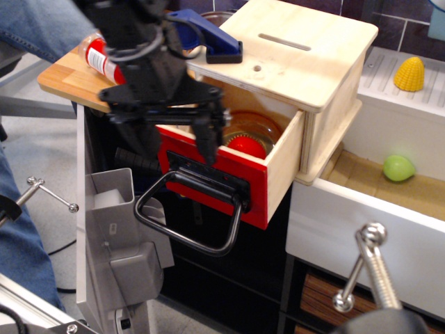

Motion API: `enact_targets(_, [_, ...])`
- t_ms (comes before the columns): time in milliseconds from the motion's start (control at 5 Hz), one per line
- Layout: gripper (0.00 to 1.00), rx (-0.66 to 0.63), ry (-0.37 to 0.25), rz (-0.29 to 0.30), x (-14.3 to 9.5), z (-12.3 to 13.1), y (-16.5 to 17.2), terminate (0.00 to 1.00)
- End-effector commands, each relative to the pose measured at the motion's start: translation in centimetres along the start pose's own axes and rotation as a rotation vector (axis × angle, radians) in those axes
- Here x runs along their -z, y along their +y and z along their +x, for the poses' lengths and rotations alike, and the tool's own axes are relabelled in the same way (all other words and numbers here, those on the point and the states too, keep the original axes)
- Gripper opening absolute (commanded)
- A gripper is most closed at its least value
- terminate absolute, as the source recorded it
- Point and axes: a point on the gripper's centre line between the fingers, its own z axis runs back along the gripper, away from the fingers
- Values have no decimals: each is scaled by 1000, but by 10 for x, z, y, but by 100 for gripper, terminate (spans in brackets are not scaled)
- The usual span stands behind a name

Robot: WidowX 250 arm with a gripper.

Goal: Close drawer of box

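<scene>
The pale plywood box (pixel 306 49) stands on the counter, its top showing a narrow slot and a small round hole. Its drawer (pixel 257 191) is pulled well out, with a glossy red front, a black plate and a large black loop handle (pixel 188 233) hanging down. Inside the drawer lies a glass bowl with a red ball (pixel 247 146). My black gripper (pixel 170 146) hangs over the drawer's front left corner, above the handle. Its fingers are spread apart, and one fingertip (pixel 208 147) sits against the top of the red front. It holds nothing.
A blue clamp (pixel 208 35) grips the box top at the left. A red-and-white bottle (pixel 97 56) lies on the wooden counter (pixel 62 76). The white cabinet drawer (pixel 361 229) to the right is open and holds a green object (pixel 398 168). A yellow corn (pixel 409 73) is behind it. A grey metal stand (pixel 118 223) is below left.
</scene>
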Motion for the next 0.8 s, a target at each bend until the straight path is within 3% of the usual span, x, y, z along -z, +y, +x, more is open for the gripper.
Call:
enact_targets(0, [100, 28, 4, 1, -4, 3, -3, 0])
enact_targets(200, [100, 63, -48, -2, -3, -8, -2, 0])
enact_targets(400, [100, 75, -56, -21, 1, -2, -1, 0])
enact_targets(600, [100, 98, -109, -26, 11, 4, -3, 0])
